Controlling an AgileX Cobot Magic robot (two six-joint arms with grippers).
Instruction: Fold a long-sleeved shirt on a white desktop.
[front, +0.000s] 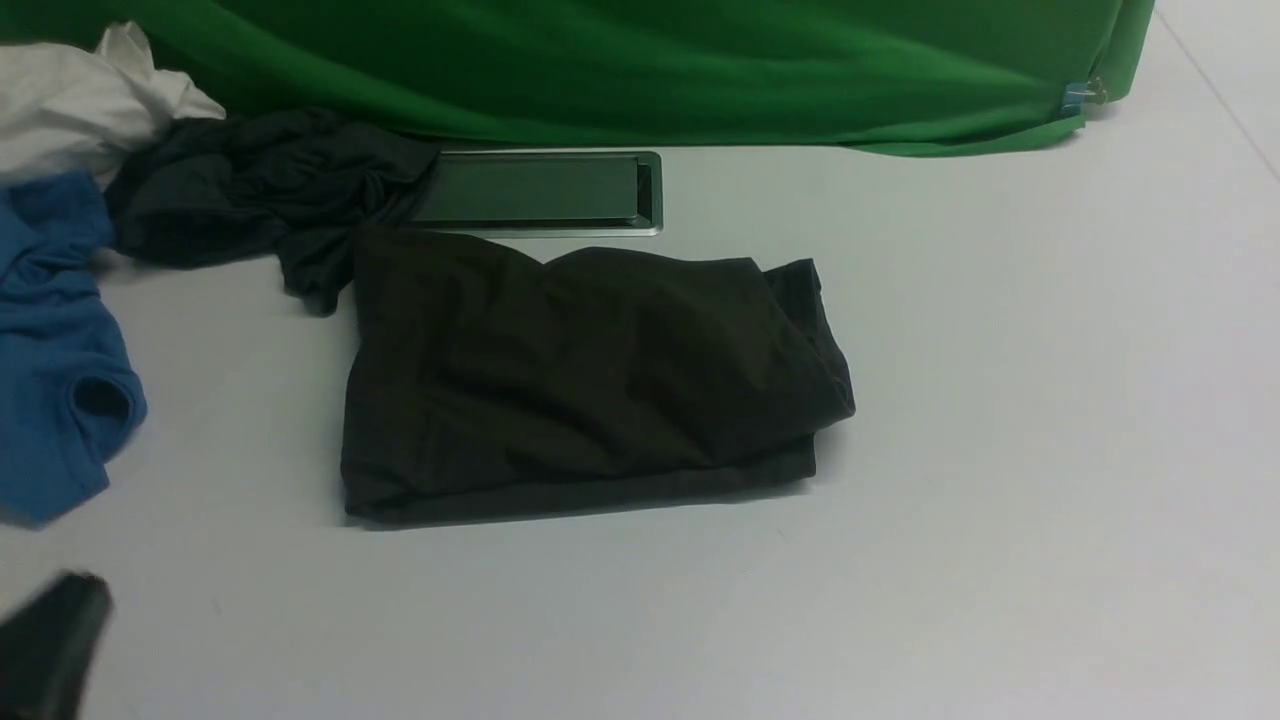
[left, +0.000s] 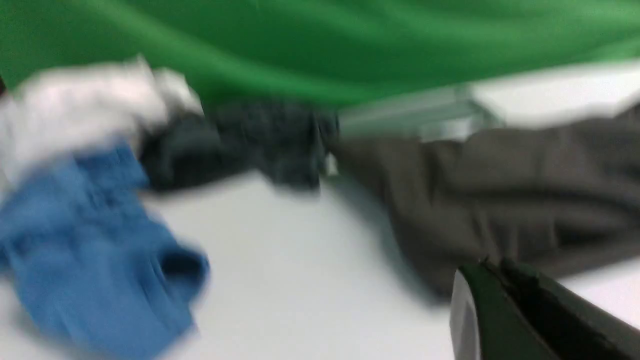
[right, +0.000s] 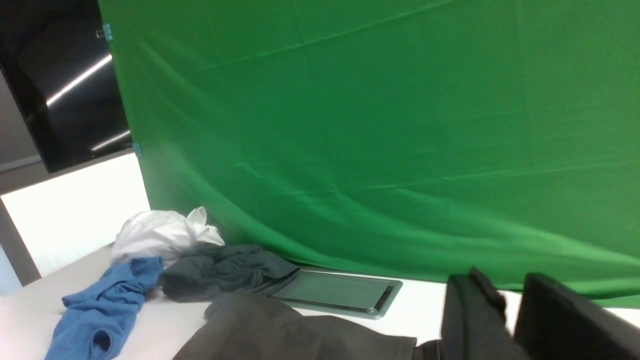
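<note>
On the white desktop (front: 1000, 400), the left end effector (left: 492, 267) hovers pressed together beside the folded long-sleeved shirt (front: 590, 380), right end effector (right: 510, 300) slightly parted

Dark olive-black long-sleeved shirt (front: 590, 380); white desktop (front: 1000, 450); green backdrop (front: 650, 70); blue garment (front: 50, 350)

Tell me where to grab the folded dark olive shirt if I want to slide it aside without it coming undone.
Probably grip the folded dark olive shirt at its near long edge, where the stacked layers show as a thick band, coming in low from the robot's side across the bare white desktop. Pinching all layers there should keep the fold together; the right end looks bunched and loose, so avoid it.
</note>
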